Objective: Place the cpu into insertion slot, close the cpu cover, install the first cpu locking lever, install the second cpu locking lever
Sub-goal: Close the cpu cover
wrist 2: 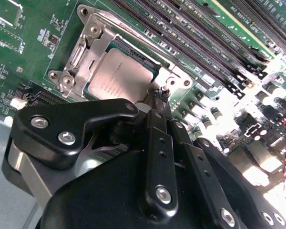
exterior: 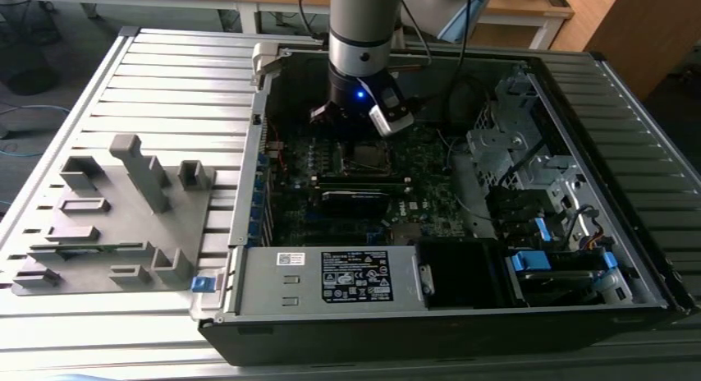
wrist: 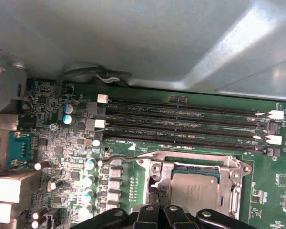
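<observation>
Hand: black hand (wrist 2: 158, 99), pinched narrow, empty.
Position: tip at edge of silvery metal frame plate (wrist 2: 101, 40) covering square grey chip (wrist 2: 121, 78).
Risk: sideways slip could scrape chip.

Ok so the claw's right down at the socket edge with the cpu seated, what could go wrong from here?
1. In the second wrist view the claw sits at the rim of the cpu cover, beside the cpu; a sideways slip could scrape the chip's top.
2. In the first wrist view a wire lever runs along the cover's side, close to upright capacitors; a swing there could knock them.
</observation>
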